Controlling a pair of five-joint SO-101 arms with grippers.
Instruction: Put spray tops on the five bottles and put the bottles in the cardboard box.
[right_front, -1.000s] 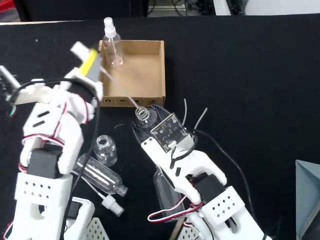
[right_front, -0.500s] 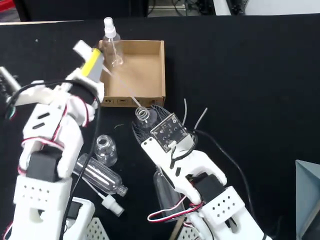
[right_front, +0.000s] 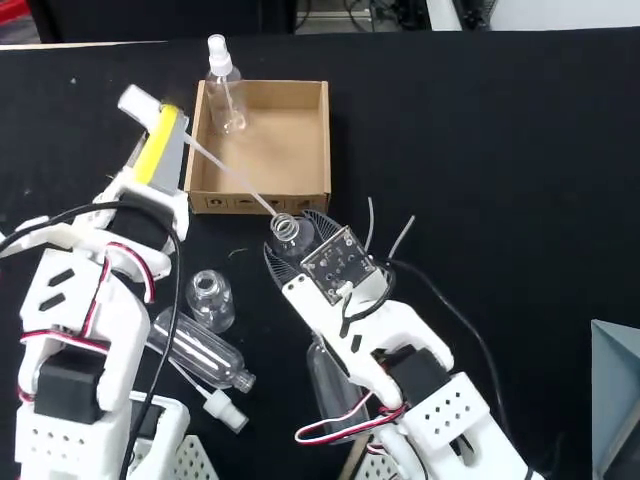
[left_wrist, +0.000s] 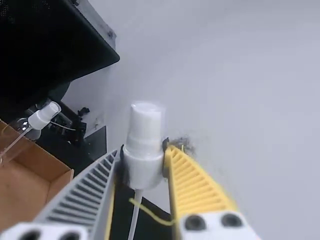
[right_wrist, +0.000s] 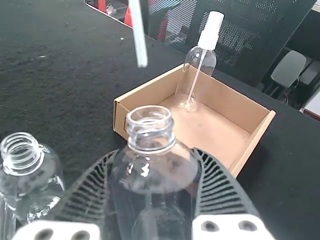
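My left gripper (left_wrist: 141, 161) is shut on a white spray top (left_wrist: 144, 145), held high left of the cardboard box (right_front: 312, 150); its thin tube (right_front: 225, 172) slants down toward an open clear bottle (right_front: 286, 233). My right gripper (right_wrist: 150, 180) is shut on that upright bottle (right_wrist: 150, 150), just in front of the box. The tube's tip (right_wrist: 138, 35) hangs above the bottle's mouth. One capped bottle (right_front: 224, 90) stands in the box's far left corner. Another open bottle (right_front: 211, 299) stands in front of the left arm, and a bottle (right_front: 200, 350) lies beside it.
A loose spray top (right_front: 222, 409) lies near the front edge beside the lying bottle. Another bottle (right_front: 325, 380) lies under the right arm. Two thin tubes (right_front: 385, 232) lie on the black table right of the right gripper. A grey object (right_front: 615, 390) sits at the right edge.
My left gripper has swung left and tilted with the spray top, keeping the tube's lower end near the mouth of the held bottle. The right arm has kept still.
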